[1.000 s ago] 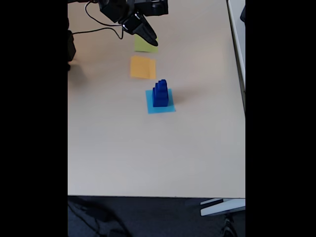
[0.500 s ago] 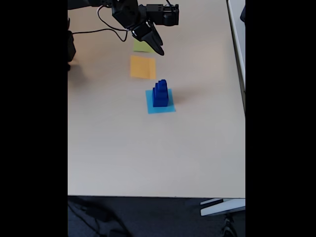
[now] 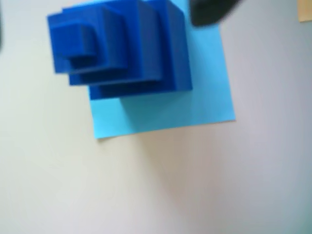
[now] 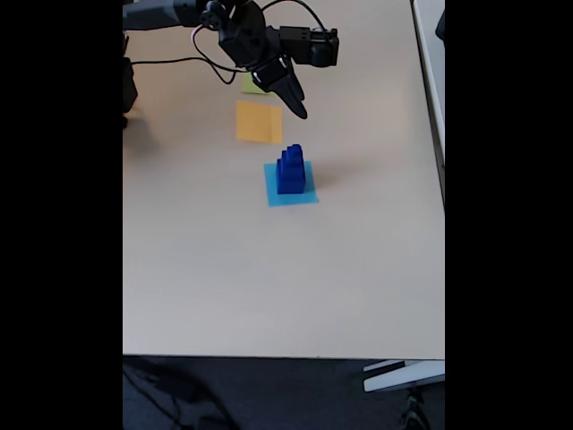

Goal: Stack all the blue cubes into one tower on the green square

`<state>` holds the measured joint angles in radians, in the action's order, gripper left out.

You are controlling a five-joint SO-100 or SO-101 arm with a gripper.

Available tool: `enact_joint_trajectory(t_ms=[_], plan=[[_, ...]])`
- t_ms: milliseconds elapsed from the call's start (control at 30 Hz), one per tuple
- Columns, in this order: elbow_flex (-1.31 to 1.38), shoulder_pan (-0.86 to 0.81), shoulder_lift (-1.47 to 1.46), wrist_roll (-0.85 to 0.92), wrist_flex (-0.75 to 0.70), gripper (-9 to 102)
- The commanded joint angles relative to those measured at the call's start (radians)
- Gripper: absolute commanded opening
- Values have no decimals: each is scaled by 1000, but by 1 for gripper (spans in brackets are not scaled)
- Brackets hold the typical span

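Blue cubes (image 4: 289,170) below angled arm (image 4: 260,45)

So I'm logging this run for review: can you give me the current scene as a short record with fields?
blue cubes: stacked as a stepped tower, largest at the bottom
tower location: on the light blue square, not the green square
green square: partly hidden by the arm in the fixed view
orange square: bare, between green and light blue
gripper: above the table near the orange square, holding nothing; jaw state unclear
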<state>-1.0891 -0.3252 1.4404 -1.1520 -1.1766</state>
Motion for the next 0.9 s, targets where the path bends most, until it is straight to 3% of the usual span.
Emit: enact_joint_trajectory(t_ms=[0, 867], plan=[[64, -14, -9, 8, -5, 20], [124, -67, -130, 80, -21, 20]])
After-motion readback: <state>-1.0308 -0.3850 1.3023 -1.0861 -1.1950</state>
